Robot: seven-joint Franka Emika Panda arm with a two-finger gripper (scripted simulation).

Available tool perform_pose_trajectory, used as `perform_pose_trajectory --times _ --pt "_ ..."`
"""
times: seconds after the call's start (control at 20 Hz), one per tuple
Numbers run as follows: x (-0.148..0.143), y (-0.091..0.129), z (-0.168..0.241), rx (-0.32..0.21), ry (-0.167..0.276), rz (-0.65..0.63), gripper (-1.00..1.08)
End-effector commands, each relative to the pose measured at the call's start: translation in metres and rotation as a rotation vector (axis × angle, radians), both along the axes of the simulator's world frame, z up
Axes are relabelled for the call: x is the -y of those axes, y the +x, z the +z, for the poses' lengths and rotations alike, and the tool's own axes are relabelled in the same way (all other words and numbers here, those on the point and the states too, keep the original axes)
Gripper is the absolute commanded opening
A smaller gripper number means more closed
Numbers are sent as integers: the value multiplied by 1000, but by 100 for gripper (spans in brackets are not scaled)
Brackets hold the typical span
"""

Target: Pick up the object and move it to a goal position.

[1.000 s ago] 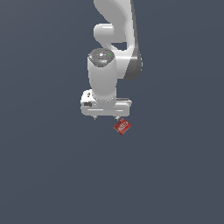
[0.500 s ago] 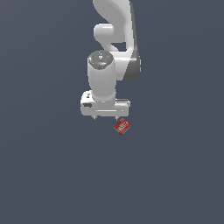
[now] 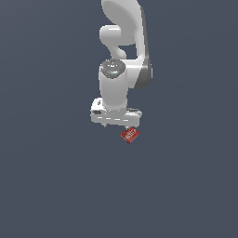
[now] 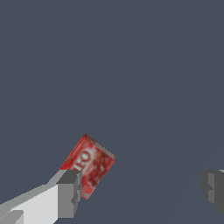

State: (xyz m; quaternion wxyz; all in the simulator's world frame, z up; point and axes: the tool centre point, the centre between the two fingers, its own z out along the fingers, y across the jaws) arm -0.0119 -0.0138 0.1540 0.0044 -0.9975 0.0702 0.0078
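Hand: the hand (image 3: 117, 124) hangs low over the grey surface (image 3: 51, 186), its fingers (image 4: 69, 192) spread wide apart and empty.
Box: the red box (image 3: 130, 135) lies tilted on the surface, just under the hand's edge toward the exterior view's right; in the wrist view the box (image 4: 89, 165) sits partly behind the left finger and reaches into the left side of the gap.
Change: over the last second the arm has turned slightly at the wrist and hardly travelled; the box has not moved.
Meaning: by my reading this is alignment before the grasp; the hand must shift sideways to straddle the box.
Progress: nothing lifted yet; no goal marker visible.
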Motion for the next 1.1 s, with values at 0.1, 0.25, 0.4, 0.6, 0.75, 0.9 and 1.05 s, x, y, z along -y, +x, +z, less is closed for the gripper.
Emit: perform_pose_trajectory --times 0.1,0.25,0.4,0.6,0.75,0.9,1.05 --pt "-11 -4 -12 0 0 -80 100" --pt "-20 -8 -22 1 -1 -146 100" --pt "-29 -12 -32 2 -2 -214 100" --pt "-40 -18 -45 3 -3 -305 100" --pt "-49 -23 -55 4 -5 -373 100" --pt "-56 -28 -64 5 -7 -440 100" --pt "-63 -33 -72 7 -9 -498 100"
